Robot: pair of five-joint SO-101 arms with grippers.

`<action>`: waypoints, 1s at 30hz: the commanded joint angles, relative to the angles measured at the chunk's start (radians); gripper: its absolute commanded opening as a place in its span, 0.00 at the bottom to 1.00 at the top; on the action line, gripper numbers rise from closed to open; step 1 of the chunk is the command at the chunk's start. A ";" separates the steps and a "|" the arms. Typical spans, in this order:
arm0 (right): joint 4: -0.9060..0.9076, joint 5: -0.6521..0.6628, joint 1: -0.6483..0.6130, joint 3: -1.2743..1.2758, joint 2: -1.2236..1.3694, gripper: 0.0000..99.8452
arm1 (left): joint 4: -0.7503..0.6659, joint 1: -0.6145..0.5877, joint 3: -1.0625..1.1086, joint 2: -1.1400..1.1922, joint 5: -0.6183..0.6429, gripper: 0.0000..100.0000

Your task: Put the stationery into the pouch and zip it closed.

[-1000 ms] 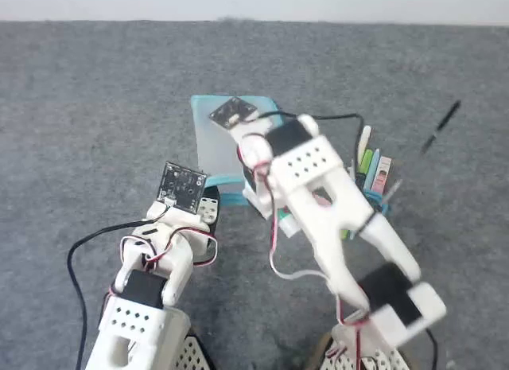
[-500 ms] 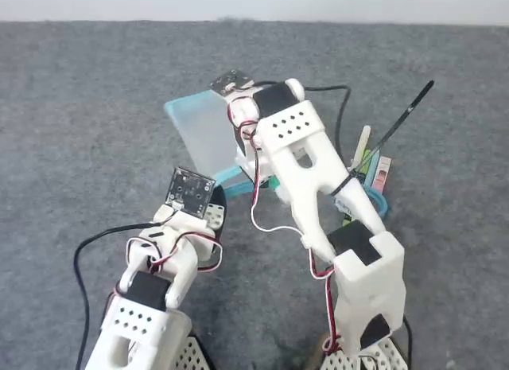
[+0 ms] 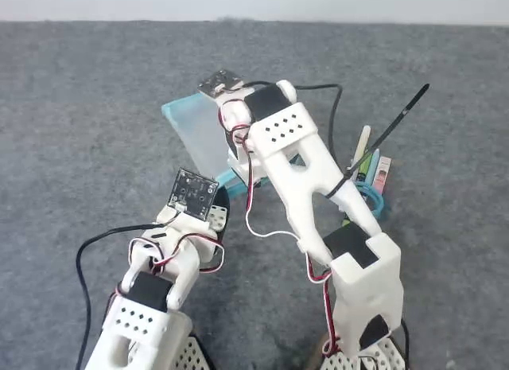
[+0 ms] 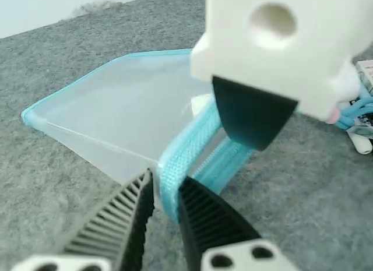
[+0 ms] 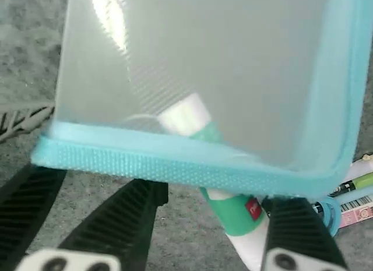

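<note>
Translucent pouch [image 4: 116,113] in left pincer [image 4: 166,207]; from right wrist, green tube [image 5: 230,215] half within.

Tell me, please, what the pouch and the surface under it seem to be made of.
The pouch looks like frosted, translucent plastic: a stick shows through it. Its blue edge seems woven fabric tape. The surface is probably grey felt or carpet, matte and fuzzy.

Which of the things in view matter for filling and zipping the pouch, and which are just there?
For the job: pouch, its zipper edge held by the left end effector; green-and-white stick half inside its mouth; loose pens and markers beside the right arm.
Just there: black cables; black tie sticking out from the right arm; grey carpet.
</note>
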 commanded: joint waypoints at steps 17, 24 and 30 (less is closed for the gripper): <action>0.030 0.012 0.022 -0.003 -0.420 0.29 | -0.017 0.025 -0.013 -0.008 -0.017 0.01; -0.024 0.041 0.257 0.334 -0.518 0.29 | -0.015 -0.164 -0.028 -0.015 -0.014 0.01; -0.239 0.052 0.556 0.684 -0.545 0.29 | -0.011 -0.238 -0.036 -0.015 -0.014 0.01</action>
